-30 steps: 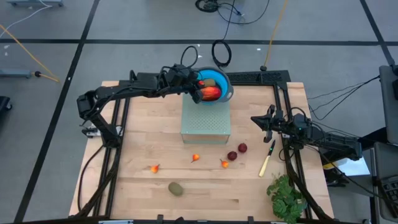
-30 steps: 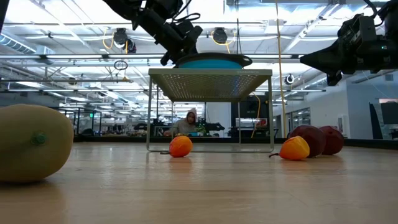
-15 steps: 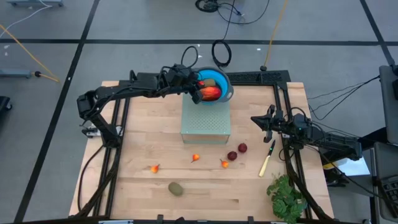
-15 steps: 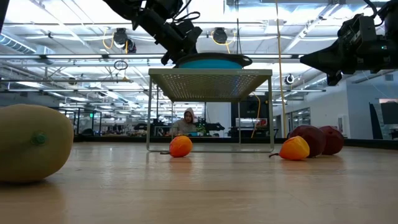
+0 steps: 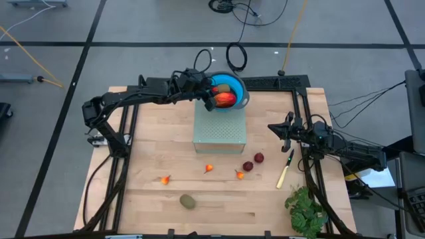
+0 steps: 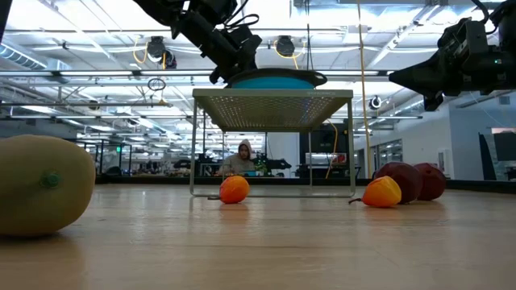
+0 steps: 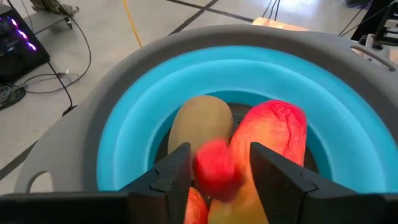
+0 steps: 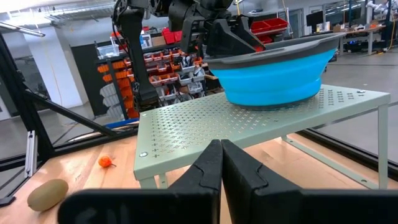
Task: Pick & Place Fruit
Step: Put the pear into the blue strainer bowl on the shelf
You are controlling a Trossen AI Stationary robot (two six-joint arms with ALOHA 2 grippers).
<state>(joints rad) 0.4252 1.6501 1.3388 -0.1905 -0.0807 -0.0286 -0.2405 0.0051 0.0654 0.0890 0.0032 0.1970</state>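
I have the left hand [image 7: 214, 180] over the blue bowl [image 5: 238, 89], which stands on the perforated metal stand [image 5: 220, 129] near the bench's [image 5: 153, 153] far edge. Its fingers [image 7: 174, 171] are spread a little, with a small red fruit [image 7: 214, 174] blurred between them; I cannot tell whether they touch it. Inside the bowl lie a brownish oval fruit [image 7: 199, 124] and a larger orange-red oblong fruit [image 7: 270, 134], side by side.

The right hand [image 8: 221, 155] waits above the bench's right side, fingers pressed together, nothing in them.

Loose fruit on the bench, in front of the stand: three tiny orange pieces [image 5: 209, 168], [image 5: 165, 179], [image 5: 240, 174]; two dark red round ones [image 5: 258, 158], [image 5: 248, 166] just beside each other; a brownish-green oval [image 5: 188, 200] nearer the front edge.

A yellow-handled knife [image 5: 285, 170] lies toward the right edge, and a leafy green bunch [image 5: 307, 211] sits at the front right corner.

In the low view a person [image 6: 239, 159] shows in the room beyond the stand.
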